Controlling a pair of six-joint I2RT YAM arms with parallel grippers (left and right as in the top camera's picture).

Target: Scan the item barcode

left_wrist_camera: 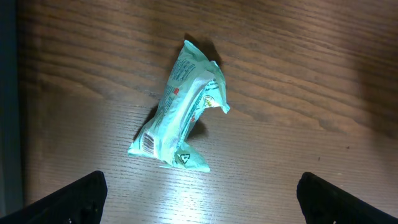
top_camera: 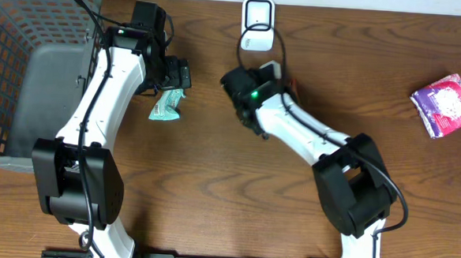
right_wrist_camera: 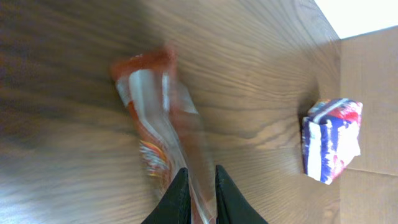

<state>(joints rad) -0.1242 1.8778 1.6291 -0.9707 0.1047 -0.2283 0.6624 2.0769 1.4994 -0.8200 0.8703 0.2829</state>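
**A:** Which arm has the item that goes to the scanner?

**B:** The right one. The right gripper [right_wrist_camera: 199, 171] has its fingers drawn nearly together on one end of a red packet [right_wrist_camera: 155, 106]. The packet's long axis runs straight out from the fingertips. From above it is almost wholly hidden under the wrist.

**A:** And how does the scanner lie from it?

**B:** The white scanner [top_camera: 257, 24] stands at the far edge of the table [top_camera: 211, 199]. It is just beyond the right gripper and a little to the left. That arm is clearly the nearer one. I'd judge the next move turns on getting the packet's printed face toward the scanner.

**A:** Can you see the barcode on it?

**B:** No. The wrist view is blurred, and I can't tell whether the packet is resting on the wood or lifted off it.

**A:** What about the left arm?

**B:** The left gripper [left_wrist_camera: 202, 202] hangs with its fingers spread wide and holds nothing. A green packet [left_wrist_camera: 183, 112] lies flat on the table right beneath it, between the two fingers. Its long axis slants from near-left to far-right, and a barcode [left_wrist_camera: 148, 143] faces up at the near-left end.

**A:** Anything else about?

**B:** A grey basket [top_camera: 29, 55] on the far left and a pink packet [top_camera: 447, 105] on the far right, both well apart from the grippers.
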